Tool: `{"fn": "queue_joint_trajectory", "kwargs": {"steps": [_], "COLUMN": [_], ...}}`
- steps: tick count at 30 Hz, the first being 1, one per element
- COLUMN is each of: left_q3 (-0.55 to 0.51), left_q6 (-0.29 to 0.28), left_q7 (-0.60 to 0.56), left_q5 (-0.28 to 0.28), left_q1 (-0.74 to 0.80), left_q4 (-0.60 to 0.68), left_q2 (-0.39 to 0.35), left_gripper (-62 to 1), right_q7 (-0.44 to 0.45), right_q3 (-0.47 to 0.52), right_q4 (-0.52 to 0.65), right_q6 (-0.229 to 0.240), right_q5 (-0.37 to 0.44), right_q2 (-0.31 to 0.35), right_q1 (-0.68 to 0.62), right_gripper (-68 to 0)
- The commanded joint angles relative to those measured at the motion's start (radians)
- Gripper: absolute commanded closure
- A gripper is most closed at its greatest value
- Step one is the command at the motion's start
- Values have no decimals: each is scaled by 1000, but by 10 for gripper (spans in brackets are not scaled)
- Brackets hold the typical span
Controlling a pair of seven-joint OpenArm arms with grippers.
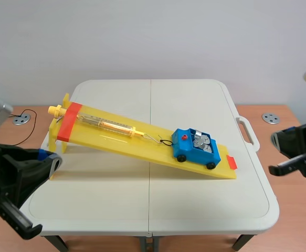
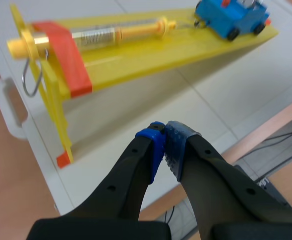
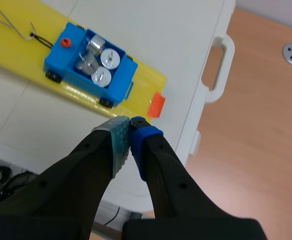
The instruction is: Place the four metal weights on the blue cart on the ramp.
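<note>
- The blue cart (image 3: 55, 56) sits near the low end of the yellow ramp (image 1: 126, 143). It lies lengthwise along the slope, its hooked end facing uphill.
- Metal weights (image 3: 109, 59) lie in its tray.
- The left gripper (image 2: 165, 145) and right gripper (image 3: 129, 131) are both clenched on nothing, near the table's (image 1: 158, 205) edges.
</note>
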Motion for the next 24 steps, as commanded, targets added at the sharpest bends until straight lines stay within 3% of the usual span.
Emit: {"fn": "queue_joint_trajectory", "kwargs": {"steps": [1, 7, 10, 13, 20, 24], "left_q3": [-6, 83, 141, 187, 263, 299], "left_q6": [-35, -35, -35, -34, -22, 25], "left_q7": [-98, -97, -97, -99, -101, -101], "left_q5": [-40, 70, 154, 234, 351, 406], "left_q1": [-16, -93, -143, -200, -337, -421], "left_q4": [147, 151, 151, 140, -6, -111], "left_q2": [60, 122, 151, 183, 245, 262], "left_gripper": [-36, -35, -36, -36, -36, -36], "right_q7": [81, 58, 51, 41, 39, 39], "right_q3": [48, 153, 189, 212, 225, 225], "right_q4": [108, 138, 137, 137, 137, 136], "right_q6": [51, 143, 166, 172, 195, 195], "right_q5": [64, 110, 114, 114, 110, 103], "right_q2": [47, 47, 47, 47, 46, 46], "right_q1": [-37, -183, -245, -301, -417, -454], "right_gripper": [-6, -6, -6, -6, -6, -6]}}
